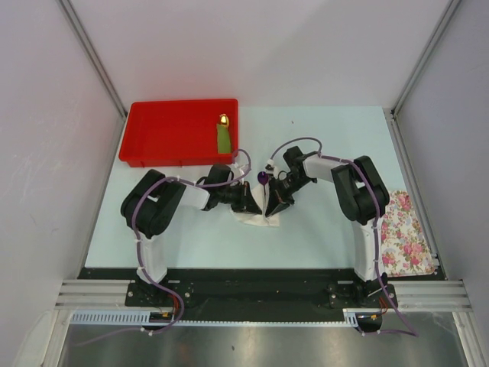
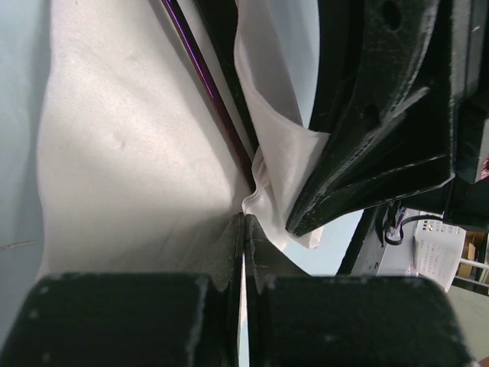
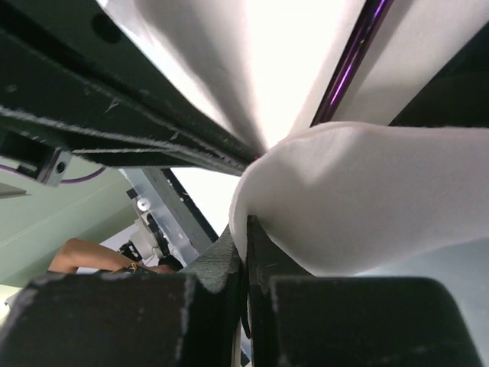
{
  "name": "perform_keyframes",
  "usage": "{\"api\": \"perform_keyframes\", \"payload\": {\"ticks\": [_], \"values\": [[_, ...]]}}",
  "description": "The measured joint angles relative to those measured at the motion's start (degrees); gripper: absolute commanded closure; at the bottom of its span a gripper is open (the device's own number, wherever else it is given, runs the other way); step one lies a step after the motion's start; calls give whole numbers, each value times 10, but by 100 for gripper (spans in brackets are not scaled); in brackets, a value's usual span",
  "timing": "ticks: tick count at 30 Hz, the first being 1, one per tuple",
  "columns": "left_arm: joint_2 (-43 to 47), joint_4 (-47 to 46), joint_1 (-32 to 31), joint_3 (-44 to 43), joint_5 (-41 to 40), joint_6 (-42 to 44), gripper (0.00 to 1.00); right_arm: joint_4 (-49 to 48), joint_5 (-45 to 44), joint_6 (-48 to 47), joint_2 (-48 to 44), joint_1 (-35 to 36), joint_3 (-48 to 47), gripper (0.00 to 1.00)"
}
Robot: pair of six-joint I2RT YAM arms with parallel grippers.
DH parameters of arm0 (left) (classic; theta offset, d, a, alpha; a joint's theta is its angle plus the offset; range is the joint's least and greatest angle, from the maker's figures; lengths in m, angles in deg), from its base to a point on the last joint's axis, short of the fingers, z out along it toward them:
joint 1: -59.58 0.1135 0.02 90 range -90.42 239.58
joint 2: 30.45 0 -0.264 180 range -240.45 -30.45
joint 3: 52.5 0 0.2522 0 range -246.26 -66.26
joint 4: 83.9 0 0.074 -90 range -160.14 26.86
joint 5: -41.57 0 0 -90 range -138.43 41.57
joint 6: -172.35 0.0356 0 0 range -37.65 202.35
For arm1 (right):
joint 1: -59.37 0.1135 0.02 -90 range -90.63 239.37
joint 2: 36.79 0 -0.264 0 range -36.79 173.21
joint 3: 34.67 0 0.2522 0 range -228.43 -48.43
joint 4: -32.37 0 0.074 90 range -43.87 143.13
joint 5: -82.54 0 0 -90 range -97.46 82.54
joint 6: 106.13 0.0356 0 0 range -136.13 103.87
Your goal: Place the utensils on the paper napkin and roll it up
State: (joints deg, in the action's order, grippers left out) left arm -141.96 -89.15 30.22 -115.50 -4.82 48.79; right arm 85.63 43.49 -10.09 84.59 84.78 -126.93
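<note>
At the middle of the table, the napkin is partly folded over the spoon, whose purple bowl pokes out at the far end. The knife cannot be made out. Rolling looks begun, not finished. The left gripper and right gripper meet there, each clamped on a napkin fold.
</note>
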Motion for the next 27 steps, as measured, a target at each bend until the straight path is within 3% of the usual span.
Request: {"api": "perform_keyframes", "payload": {"ticks": [21,25,27], "values": [[-2,1,0,-1,0,0,99,-26,-1,25,10,9,0,95],[-2,1,0,-1,0,-1,91,-30,-1,25,16,9,0,94],[-2,0,0,-1,0,-5,78,-33,-1,25,23,9,0,93]]}}
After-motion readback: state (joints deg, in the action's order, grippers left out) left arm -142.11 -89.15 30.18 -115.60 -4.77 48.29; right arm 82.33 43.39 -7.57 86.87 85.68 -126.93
